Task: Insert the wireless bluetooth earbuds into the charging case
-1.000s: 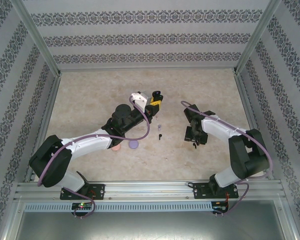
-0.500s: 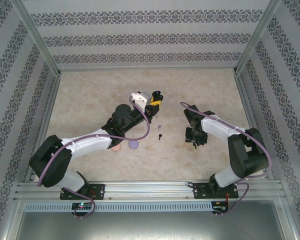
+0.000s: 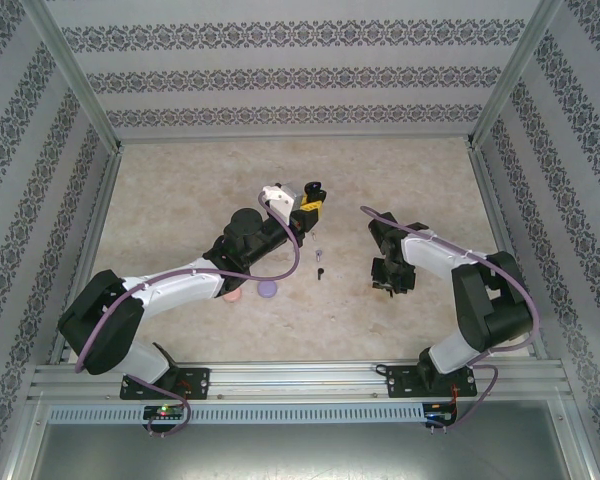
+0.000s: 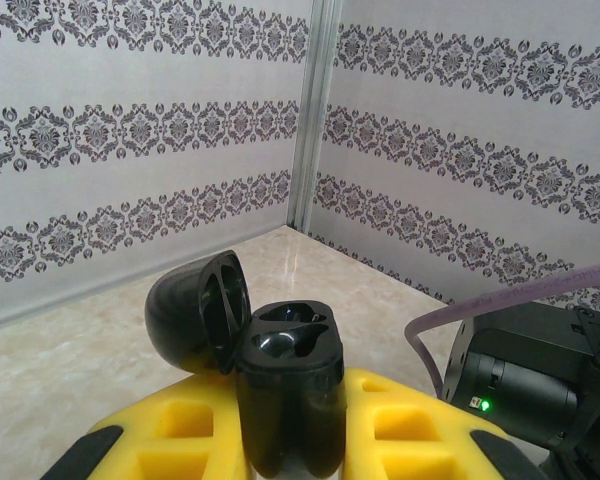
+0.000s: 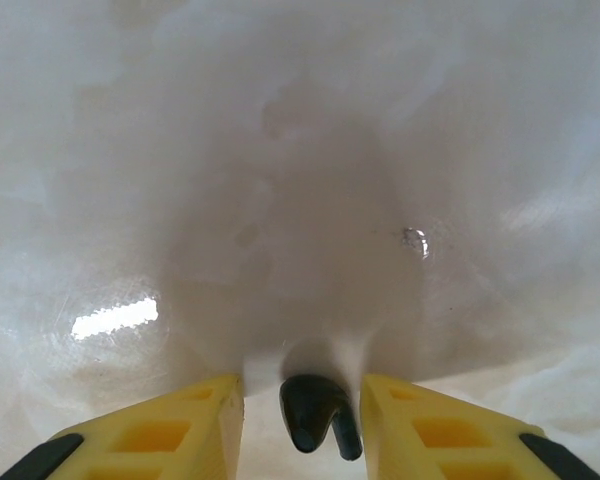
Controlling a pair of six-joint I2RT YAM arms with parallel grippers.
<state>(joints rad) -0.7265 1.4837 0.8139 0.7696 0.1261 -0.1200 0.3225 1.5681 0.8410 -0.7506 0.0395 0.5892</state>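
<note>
moved: right arm (image 3: pixel 450 262) has edged slightly leftward compared with a second ago; left arm (image 3: pixel 180 285) and the things on the table (image 3: pixel 180 190) lie as before
black earbud (image 5: pixel 315 412): on the pale table, bulb toward the top and stem toward the bottom right of the right wrist view; it lies between two yellow fingers (image 5: pixel 180 435)
right gripper (image 5: pixel 302 388): pointed down at the table; jaws spread to either side of the black earbud; clear gap on one side, stem just beside the other finger; no pinch
charging case (image 4: pixel 290 375): black, upright, held up above the middle of the table; two dark sockets show in its top
lid (image 4: pixel 195 310): hinged open, tipped back to the left in the left wrist view
left gripper (image 4: pixel 285 425): jaws pressed against the charging case's sides, pinching it
second black earbud (image 3: pixel 321 272): on the table between the arms
pale earbud (image 3: pixel 318 253): just behind the second black earbud; colour too small to tell
purple disc (image 3: pixel 268 289): flat, just beside the left arm
pink disc (image 3: pixel 234 294): near the purple disc, partly hidden under the left arm
</note>
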